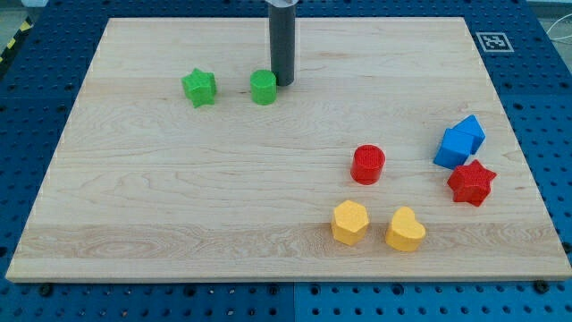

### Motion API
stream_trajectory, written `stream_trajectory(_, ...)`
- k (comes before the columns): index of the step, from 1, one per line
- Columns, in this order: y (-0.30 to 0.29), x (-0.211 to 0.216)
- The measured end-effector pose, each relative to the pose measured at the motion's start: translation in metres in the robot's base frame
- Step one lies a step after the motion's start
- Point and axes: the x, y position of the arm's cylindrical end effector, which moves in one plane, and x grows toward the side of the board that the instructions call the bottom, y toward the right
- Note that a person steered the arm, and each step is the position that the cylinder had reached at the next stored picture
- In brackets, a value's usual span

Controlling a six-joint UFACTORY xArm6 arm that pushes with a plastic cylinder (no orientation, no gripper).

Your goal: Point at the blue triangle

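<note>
My tip [285, 83] rests at upper centre, touching the green cylinder [264, 88]; it has no jaws. The blue triangle [459, 141], at middle right, looks light, rigid and easily nudged, so approach beside it.

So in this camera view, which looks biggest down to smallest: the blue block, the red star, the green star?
1. Red star, largest.
2. Blue block.
3. Green star, though it lies nearer the view's top, perhaps farther off, so the stars may match.

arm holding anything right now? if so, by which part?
Nothing is held; the arm ends in a bare rod. My tip rests on the board just right of the green round block, far from the blue block.
</note>
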Motion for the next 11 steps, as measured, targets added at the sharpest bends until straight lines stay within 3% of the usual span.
stream_trajectory(2,0.009,0.001)
stream_trajectory(5,0.187,0.050)
stream_trajectory(7,0.276,0.089)
stream_trajectory(8,0.283,0.115)
stream_trajectory(11,0.245,0.110)
